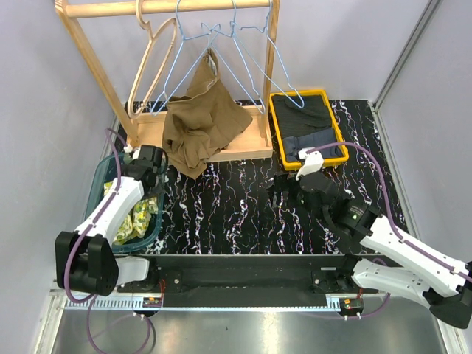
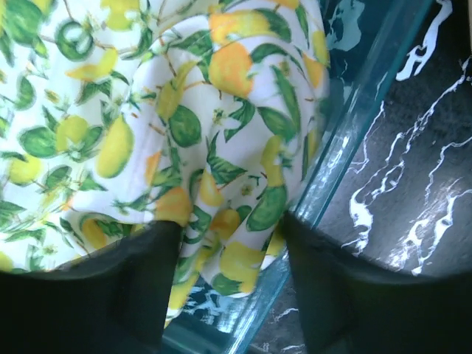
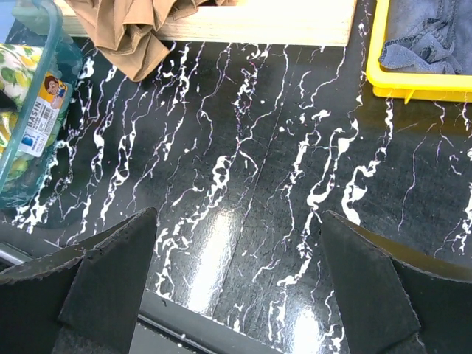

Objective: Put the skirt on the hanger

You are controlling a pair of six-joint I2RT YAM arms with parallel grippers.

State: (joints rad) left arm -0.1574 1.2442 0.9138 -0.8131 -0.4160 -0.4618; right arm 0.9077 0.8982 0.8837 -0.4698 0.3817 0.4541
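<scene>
**Top external view.** Black white-veined marble-pattern desk [image 1: 236,214]. At its far edge, a pale wooden garment rack [image 1: 169,7] carrying thin blue wire hangers [image 1: 221,59] and one cream wooden hanger [image 1: 139,74]. A brown crumpled cloth garment [image 1: 203,122] hangs from the rail area and drapes over the rack's base board. Right of the rack, a yellow rectangular plastic tray [image 1: 276,125] holding dark folded clothes [image 1: 306,125]. At the left edge of the desk, a teal see-through plastic bin [image 1: 151,234] containing the lemon-print white fabric skirt [image 1: 140,217]. The left claw [image 1: 151,177] points down into the bin. The right claw [image 1: 279,193] hangs above bare desk, well apart from the skirt.

**Left wrist view.** The skirt [image 2: 147,110] fills most of the frame, bunched inside the bin, whose wall [image 2: 354,125] runs diagonally beside the desk [image 2: 413,169]. Left claw [image 2: 232,251]: two black fingers [image 2: 133,280] flank a raised fold of the skirt that fills the gap between them and appears to touch both. Whether the fold is actually squeezed cannot be told.

**Right wrist view.** Right claw [image 3: 236,258]: black fingers [image 3: 110,273] spread wide with nothing between them, bare desk [image 3: 243,133] below. Along the top, the brown garment [image 3: 140,29], the rack's base board [image 3: 280,26] and a corner of the yellow tray [image 3: 413,85]. At left, the bin [image 3: 44,88] with a printed label [image 3: 40,110].
</scene>
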